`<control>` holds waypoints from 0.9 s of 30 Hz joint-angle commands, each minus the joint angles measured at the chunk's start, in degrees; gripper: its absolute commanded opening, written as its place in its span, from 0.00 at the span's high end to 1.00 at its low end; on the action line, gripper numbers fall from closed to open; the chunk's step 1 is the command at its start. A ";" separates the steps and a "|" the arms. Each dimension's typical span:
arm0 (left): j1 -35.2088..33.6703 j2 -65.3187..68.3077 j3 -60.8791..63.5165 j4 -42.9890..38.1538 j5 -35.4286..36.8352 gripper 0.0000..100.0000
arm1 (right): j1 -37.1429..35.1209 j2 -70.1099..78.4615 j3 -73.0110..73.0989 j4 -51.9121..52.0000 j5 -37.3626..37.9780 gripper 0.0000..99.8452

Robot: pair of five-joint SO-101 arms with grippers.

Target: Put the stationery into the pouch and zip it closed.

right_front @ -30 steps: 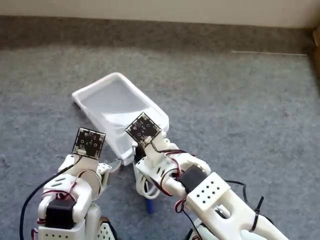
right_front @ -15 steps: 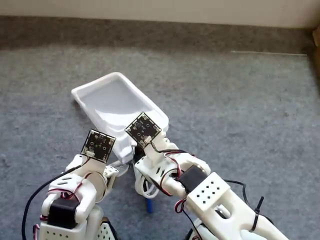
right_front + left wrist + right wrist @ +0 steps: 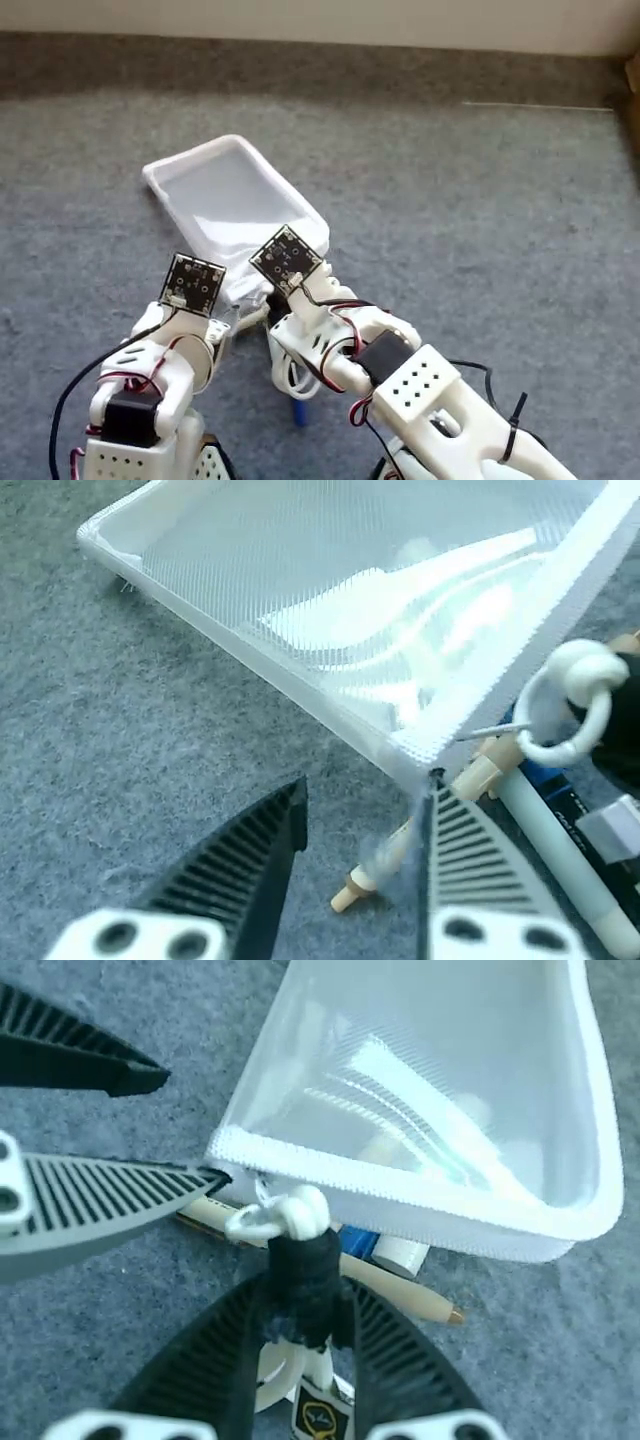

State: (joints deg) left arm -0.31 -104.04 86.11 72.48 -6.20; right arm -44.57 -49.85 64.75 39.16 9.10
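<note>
Zipping looks like the step in hand, but check the pens first. Your right gripper (image 3: 300,1295) is clenched on the black zipper pull (image 3: 300,1255), with the white ring (image 3: 272,1218) poking out above the jaws. Your left gripper (image 3: 366,800) is released, jaws wide and nothing between them, one jaw tip touching the near corner of the pouch (image 3: 330,570).

The pouch lies flat on the grey carpet (image 3: 480,200) with its mouth edge toward the arms. A few pale items show through the mesh. A cream pen (image 3: 400,1295) and a pale fat pen (image 3: 560,850) lie on the carpet just beside the mouth. I cannot tell whether their far ends are inside the pouch or under it.

My judgement: the task is not finished, and zipping now may jam the slider on a pen barrel. If those pens are loose, push them in with the left gripper first.

Then pinch the corner hem with the left gripper, right at the seam and not on the mesh, so the pouch cannot slide on the carpet. Drag the pull with the right gripper straight along the mouth edge, low and parallel to the zip, away from the anchored corner. Go slow. Lifting or twisting would likely bunch the soft mesh and stall the slider. Don't loosen the right grip, since the pull looks small and easy to lose.
</note>
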 commanded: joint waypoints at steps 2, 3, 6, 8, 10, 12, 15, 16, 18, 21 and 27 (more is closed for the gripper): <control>-1.54 -0.40 -0.75 -1.85 0.26 0.92 | 0.48 -2.07 -0.66 0.22 -0.35 0.99; -1.63 -0.40 -0.92 -1.85 0.26 0.94 | 0.57 -2.07 -0.57 0.31 -0.35 0.99; -1.63 -0.40 -1.10 -1.85 0.35 1.00 | 0.75 -2.07 -0.04 1.27 -0.35 0.99; -1.63 -0.40 -1.19 -1.85 0.35 0.99 | 0.75 -2.15 0.40 1.98 -0.26 0.99; -1.71 -0.40 -1.71 -1.58 0.44 0.99 | 0.75 -2.15 0.57 2.33 -0.18 0.99; -2.33 -0.40 -1.98 -1.41 0.44 0.99 | 0.75 -2.15 0.57 2.42 -0.18 0.99; -5.85 -0.40 -1.98 -1.85 0.53 0.99 | 0.84 -2.15 0.57 2.42 -0.18 0.99; -6.64 -0.40 -1.98 -1.85 0.53 0.99 | 0.84 -2.15 0.57 2.42 -0.18 0.99; -7.87 -0.40 -2.42 -1.85 0.62 0.99 | 1.80 -2.15 0.48 2.42 -0.09 0.99; -9.36 -0.40 -2.77 -1.76 2.46 0.99 | 3.91 -2.15 0.13 2.42 -0.09 0.99; -10.42 -0.40 -2.86 -1.85 3.60 0.99 | 4.97 -2.15 0.04 5.67 -0.09 0.99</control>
State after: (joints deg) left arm -9.10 -103.87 86.11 71.69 -3.56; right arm -41.23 -49.85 65.89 42.77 9.10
